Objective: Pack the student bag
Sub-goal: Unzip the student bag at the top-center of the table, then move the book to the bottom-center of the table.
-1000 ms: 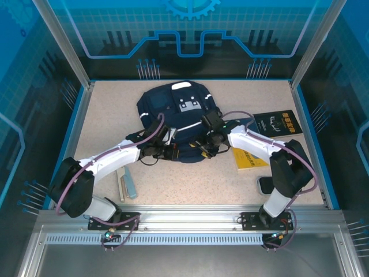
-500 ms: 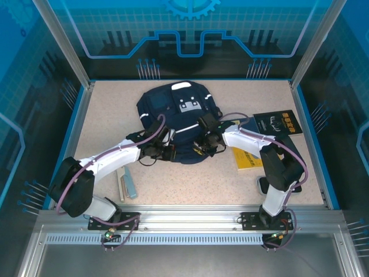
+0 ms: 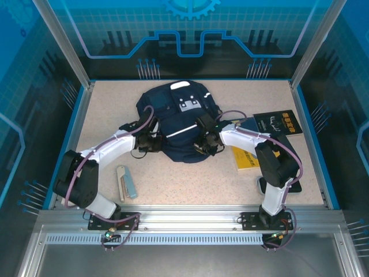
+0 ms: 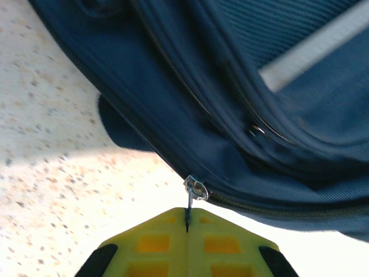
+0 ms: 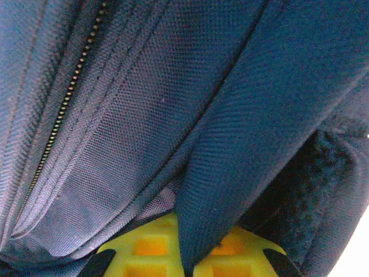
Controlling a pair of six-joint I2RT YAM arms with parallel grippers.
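**Robot arms take soft bag by zip and by cloth**

The student bag point(image 3: 177, 118) lies flat towards the far middle of the speckled table point(image 3: 104, 109), with an arm at each near corner. In the left wrist view, the left fingers point(image 4: 187, 226) are pressed together on the small metal zipper pull point(image 4: 195, 188) at the bag's near-left edge. The right fingers point(image 5: 172, 226) pinch a fold of navy cloth on the bag's near-right side, beside a closed run of zipper teeth point(image 5: 63, 98).

The bag looks soft and slack, creasing where it is gripped, so it will likely sag and slide rather than keep its shape. Its woven cloth should give a fair hold. The thin pull tab could slip free if tugged off the line of the zip. The best holds appear to be the tab for opening and a thick seam or fold close by to brace against.

Also on the table are a navy book point(image 3: 278, 123) and a yellow book point(image 3: 249, 158) to the right, the latter partly hidden by the right arm. A slim pale item point(image 3: 127, 183) lies near the left arm's base, well apart from the bag.
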